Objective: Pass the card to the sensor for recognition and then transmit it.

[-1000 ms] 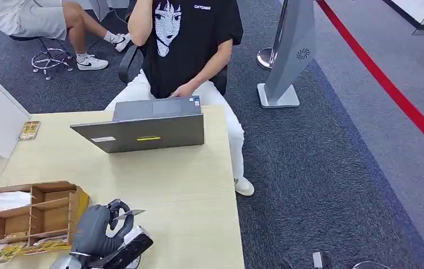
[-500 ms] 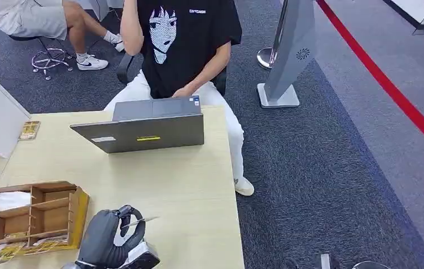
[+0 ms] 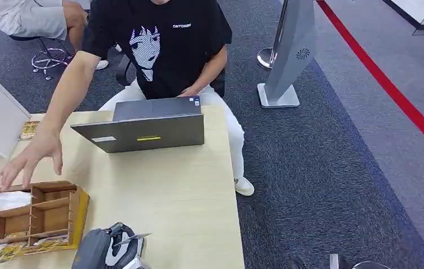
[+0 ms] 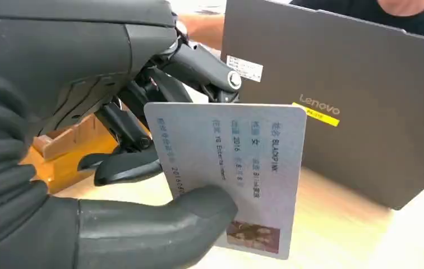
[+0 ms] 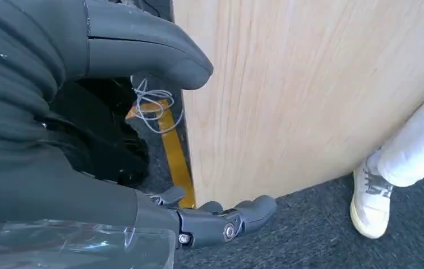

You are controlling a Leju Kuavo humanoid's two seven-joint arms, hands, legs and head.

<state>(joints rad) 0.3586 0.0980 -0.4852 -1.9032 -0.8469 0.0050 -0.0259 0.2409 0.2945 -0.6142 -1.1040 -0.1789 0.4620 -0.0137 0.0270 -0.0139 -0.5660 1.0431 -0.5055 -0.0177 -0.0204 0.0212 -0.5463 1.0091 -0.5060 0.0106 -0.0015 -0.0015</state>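
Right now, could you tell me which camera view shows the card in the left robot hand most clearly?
The left wrist view: the card is close up, its printed text and small photo facing the camera, pinched by the left robot hand in front of the Lenovo laptop. The head view gives just a thin sliver of the card.

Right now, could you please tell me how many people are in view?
2. One person in a black printed T-shirt sits behind the grey laptop, one hand reaching over the wooden compartment organiser. A second seated person is top left, mostly cropped; others may be hidden.
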